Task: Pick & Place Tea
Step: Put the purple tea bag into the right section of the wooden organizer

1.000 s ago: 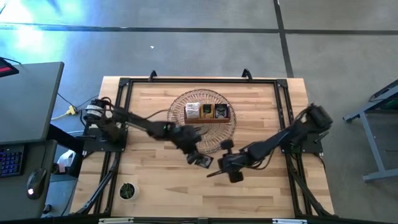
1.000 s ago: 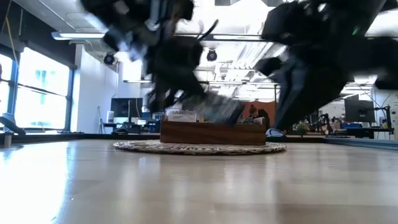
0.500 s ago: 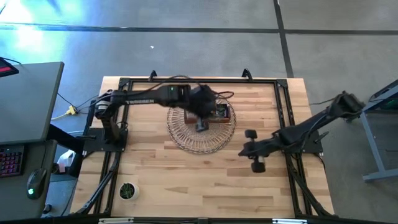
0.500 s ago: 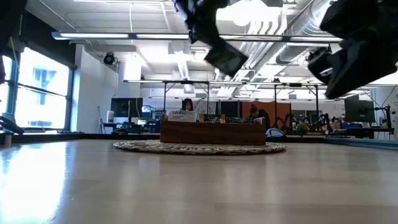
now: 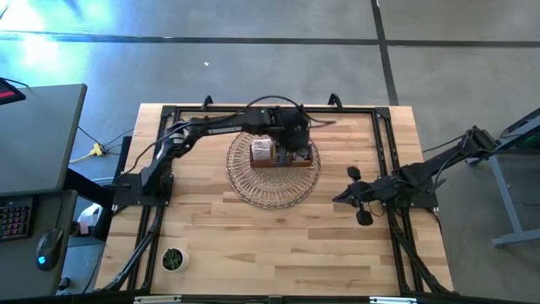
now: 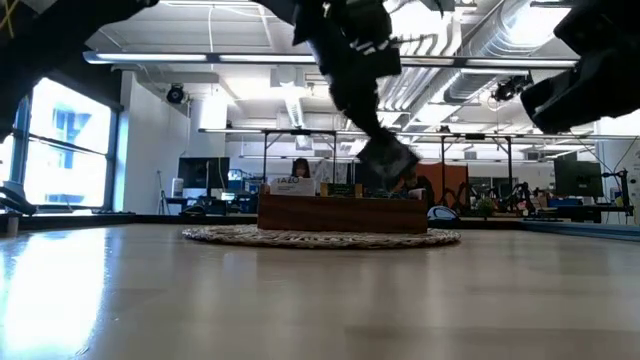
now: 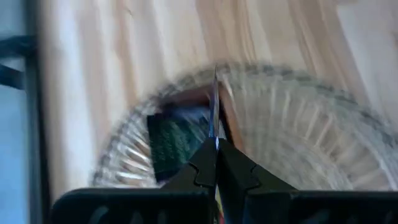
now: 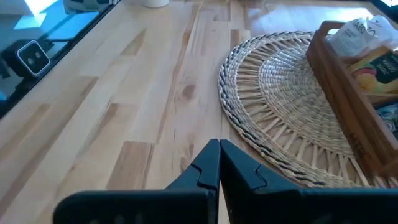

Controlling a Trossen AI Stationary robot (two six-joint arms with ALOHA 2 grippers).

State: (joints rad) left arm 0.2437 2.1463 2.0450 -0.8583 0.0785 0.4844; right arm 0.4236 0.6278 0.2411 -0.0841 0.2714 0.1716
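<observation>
So the left gripper [image 7: 216, 163] is pinched shut on a thin sachet [image 7: 214, 112], edge-up, right over the wooden box [image 5: 282, 157]. I'd line it up with a compartment before letting go.

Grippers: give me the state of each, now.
Left gripper: shut on a tea sachet, above the box.
Right gripper: shut, empty, beside the basket.
</observation>
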